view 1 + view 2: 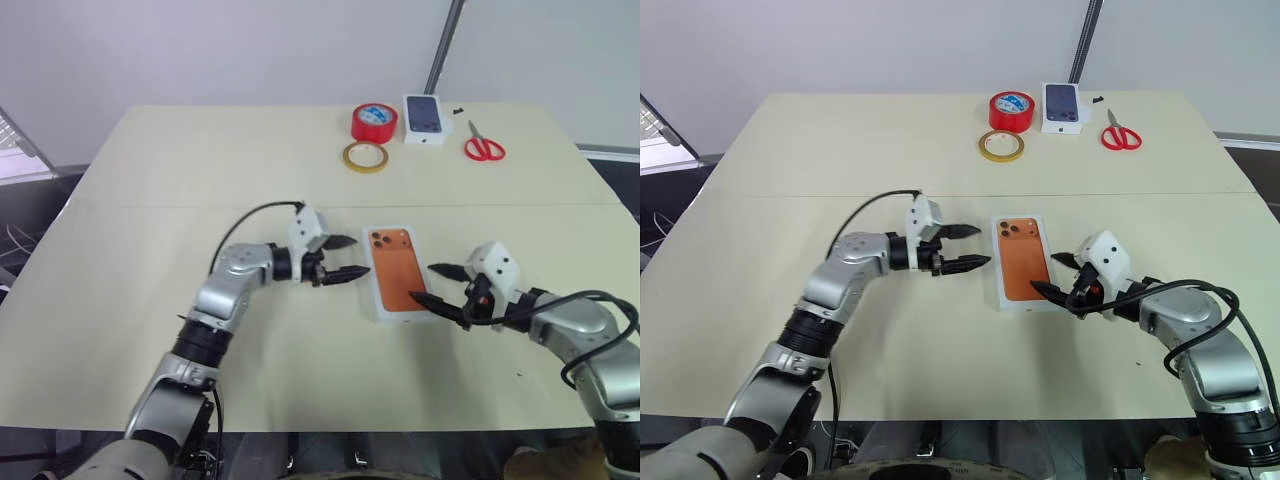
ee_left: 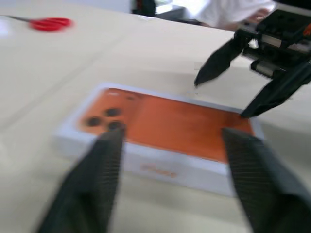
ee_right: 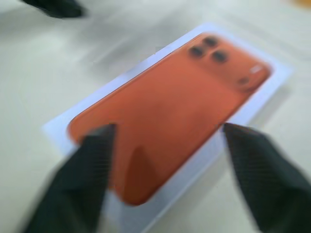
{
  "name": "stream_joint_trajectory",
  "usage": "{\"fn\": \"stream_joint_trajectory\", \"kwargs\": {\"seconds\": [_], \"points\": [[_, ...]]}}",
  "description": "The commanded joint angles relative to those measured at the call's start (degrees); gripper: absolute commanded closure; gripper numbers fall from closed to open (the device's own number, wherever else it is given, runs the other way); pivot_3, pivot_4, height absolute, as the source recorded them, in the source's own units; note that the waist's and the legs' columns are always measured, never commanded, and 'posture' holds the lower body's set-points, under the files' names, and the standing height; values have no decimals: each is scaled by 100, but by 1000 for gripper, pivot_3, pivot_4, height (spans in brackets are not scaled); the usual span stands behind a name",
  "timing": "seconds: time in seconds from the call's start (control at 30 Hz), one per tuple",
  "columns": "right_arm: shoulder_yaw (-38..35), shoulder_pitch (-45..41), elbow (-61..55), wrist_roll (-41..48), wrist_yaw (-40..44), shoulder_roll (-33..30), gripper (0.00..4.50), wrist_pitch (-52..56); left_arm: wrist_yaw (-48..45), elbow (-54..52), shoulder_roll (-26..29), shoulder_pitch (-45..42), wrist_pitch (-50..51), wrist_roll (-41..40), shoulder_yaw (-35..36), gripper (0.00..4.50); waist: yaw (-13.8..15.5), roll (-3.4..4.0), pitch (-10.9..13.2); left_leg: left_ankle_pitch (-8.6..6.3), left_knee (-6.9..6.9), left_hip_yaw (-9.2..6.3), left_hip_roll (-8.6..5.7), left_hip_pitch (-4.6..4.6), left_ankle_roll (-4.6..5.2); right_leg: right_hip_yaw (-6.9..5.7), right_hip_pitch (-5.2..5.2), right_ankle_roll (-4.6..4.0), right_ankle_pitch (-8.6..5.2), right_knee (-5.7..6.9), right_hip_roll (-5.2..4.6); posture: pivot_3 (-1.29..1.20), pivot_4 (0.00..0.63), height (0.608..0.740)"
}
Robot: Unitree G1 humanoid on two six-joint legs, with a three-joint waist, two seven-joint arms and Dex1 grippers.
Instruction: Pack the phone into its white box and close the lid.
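Fingers spread wide on both sides, and neither pair is holding anything. Left gripper (image 1: 342, 257) hangs just off the box's left edge, its two black fingers (image 2: 92, 184) pointing in at the long side, the nearer tip close to the cardboard. Right gripper (image 1: 437, 283) sits at the near right corner, fingers (image 3: 82, 179) parted just as wide; the nearer tip looks to be right at the box's edge, though whether it touches I cannot tell. Between them lies the lid (image 1: 394, 272), closed down over the white box, flat on the bench (image 1: 200, 160), its top face printed with an orange phone and the dark lens cluster at the far end. The white box itself is under that lid, so nothing of the tray shows beyond white walls, and the phone is hidden from sight. Well back across the pale beige bench sit a red tape roll (image 1: 374, 122), a yellowish tape ring (image 1: 365, 156) just in front of it, a small white box (image 1: 425, 118) printed with a dark phone, and red-handled scissors (image 1: 484, 146) to its right. Behind the bench stands a plain light wall with a grey pole (image 1: 444, 45) leaning up across it.
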Motion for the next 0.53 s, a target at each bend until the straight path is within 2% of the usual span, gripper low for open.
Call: {"fn": "stream_joint_trajectory", "kwargs": {"seconds": [0.03, 0.27, 0.53], "points": [[-591, -20, -1, 389, 106, -69, 79, -10, -163, -384, 631, 185, 130, -241, 514, 245, 2, 2, 1, 0, 0, 0, 0, 1, 0, 0, 0, 0, 0, 0, 0, 0, 150, 740], [-1181, 371, 280, 439, 682, -510, 79, -336, -153, -216, 1644, 962, -558, -93, 1106, 245, 45, 3, 2, -1, -3, 0, 0, -2, 0, 0, 3, -1, 0, -13, -9, 0, 150, 740], [-1662, 837, 507, 541, 1117, -763, 79, -456, -277, -411, 2139, 1787, -457, -512, 1693, 245, 37, 6, 4, -2, -12, 0, 1, -3, 0, 1, 3, -3, -1, -20, -14, 0, 150, 740]]}}
